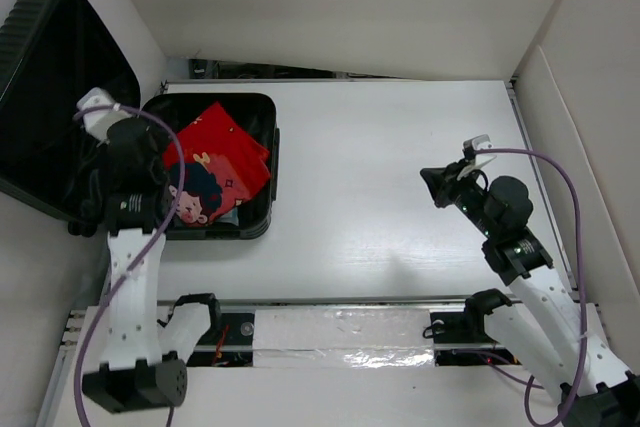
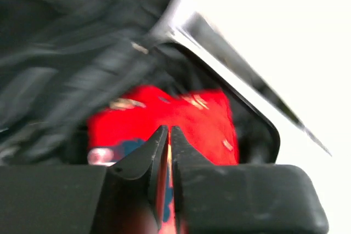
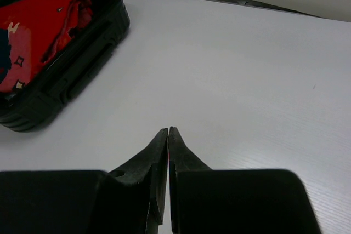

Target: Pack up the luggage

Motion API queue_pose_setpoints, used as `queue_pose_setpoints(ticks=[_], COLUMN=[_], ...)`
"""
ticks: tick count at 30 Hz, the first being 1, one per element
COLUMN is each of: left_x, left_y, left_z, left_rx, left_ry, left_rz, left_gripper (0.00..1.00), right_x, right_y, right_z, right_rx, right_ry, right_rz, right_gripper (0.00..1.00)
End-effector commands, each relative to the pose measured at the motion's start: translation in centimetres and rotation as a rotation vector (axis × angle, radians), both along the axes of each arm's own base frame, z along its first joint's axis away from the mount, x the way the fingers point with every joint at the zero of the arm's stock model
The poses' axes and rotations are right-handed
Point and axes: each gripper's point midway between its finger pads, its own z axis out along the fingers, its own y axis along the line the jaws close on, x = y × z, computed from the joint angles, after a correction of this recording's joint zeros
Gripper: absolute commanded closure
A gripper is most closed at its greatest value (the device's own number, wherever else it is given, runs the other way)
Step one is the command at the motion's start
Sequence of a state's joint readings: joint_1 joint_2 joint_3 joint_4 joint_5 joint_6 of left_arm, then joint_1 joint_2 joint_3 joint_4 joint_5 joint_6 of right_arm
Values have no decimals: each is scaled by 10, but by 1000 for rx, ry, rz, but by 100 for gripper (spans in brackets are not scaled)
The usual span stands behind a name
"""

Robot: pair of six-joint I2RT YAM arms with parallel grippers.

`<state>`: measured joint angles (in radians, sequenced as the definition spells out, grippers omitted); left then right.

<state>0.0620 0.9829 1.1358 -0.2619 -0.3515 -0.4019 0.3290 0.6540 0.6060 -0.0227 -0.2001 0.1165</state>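
Open at far-left of table [image 1: 400,167]: ribbed black hard-shell luggage [image 1: 272,172], long axis near-to-far, lid [image 1: 45,87] tilted up leftward, red cloth [image 1: 225,147] inside; left fingers [image 2: 153,154] and right fingers [image 3: 159,152] pinched shut.

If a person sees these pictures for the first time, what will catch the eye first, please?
The bright red cloth stands out first, lying inside the open black luggage at the far left of the white table. Next comes the left hand, closed and pointing nearly level, high above the luggage's left side. The right hand, also closed, hangs over bare table on the right side.
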Motion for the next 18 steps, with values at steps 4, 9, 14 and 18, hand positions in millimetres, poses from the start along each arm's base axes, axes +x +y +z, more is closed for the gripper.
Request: queue_pose_setpoints(ticks=[4, 9, 14, 18], left_x=[-108, -142, -158, -178], left_y=[78, 109, 145, 157], left_z=[-8, -35, -93, -96], left_rx=[63, 169, 77, 4], left_ry=[23, 216, 428, 453], left_rz=[506, 745, 832, 935], left_gripper=[99, 64, 36, 34], right_x=[-10, -10, -6, -8], right_y=[9, 12, 10, 17], right_z=[32, 31, 17, 15], right_rx=[9, 7, -27, -20], right_ry=[-99, -95, -40, -36], right_rz=[53, 62, 49, 91], right_gripper=[88, 77, 66, 64])
